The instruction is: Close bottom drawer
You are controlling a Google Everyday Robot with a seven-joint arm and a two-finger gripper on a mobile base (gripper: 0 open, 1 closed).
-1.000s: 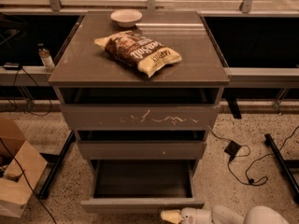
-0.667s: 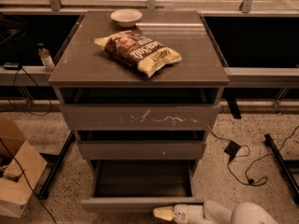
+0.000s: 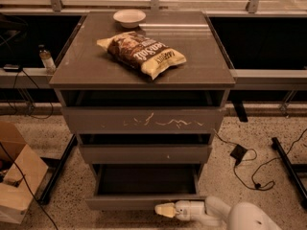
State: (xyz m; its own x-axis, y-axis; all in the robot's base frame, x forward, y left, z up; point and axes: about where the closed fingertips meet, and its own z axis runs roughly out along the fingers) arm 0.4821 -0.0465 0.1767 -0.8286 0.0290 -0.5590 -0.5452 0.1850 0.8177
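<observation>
The bottom drawer [image 3: 144, 201] of the grey-brown cabinet stands pulled out, its dark box interior [image 3: 146, 178] showing and its plain flat front facing me. My gripper [image 3: 164, 210], on a white arm coming in from the lower right, sits right at the drawer's front, just below its lower edge and a little right of the middle. Its pale tip points left.
Above are a middle drawer front [image 3: 144, 153] with a small white speck and a taller top front [image 3: 144, 120] with pale scratches. A chip bag [image 3: 142, 53] and a white bowl [image 3: 129, 17] lie on the cabinet top. A cardboard box [image 3: 17, 176] stands left; cables [image 3: 249, 169] lie on the right.
My gripper has moved left along the bottom drawer's front and risen slightly closer to it. The drawer stands less far out than before.
</observation>
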